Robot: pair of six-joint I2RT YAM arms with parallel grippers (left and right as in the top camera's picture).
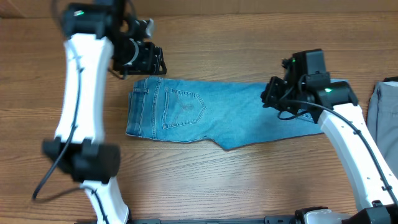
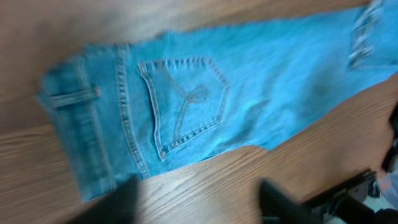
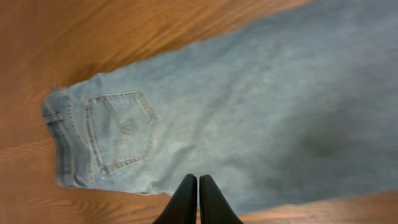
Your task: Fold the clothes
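Observation:
The clothes are light blue jeans lying flat across the table, folded lengthwise, with the waistband at the left and a stitched back pocket facing up. My left gripper hovers by the far edge of the waistband. In the left wrist view its blurred fingers stand wide apart over bare wood, just off the jeans, with nothing between them. My right gripper hangs over the middle of the jeans. In the right wrist view its gripper is shut and empty above the denim.
A plain grey garment lies at the right edge of the wooden table. Both white arms reach in from the near side, left and right of the jeans.

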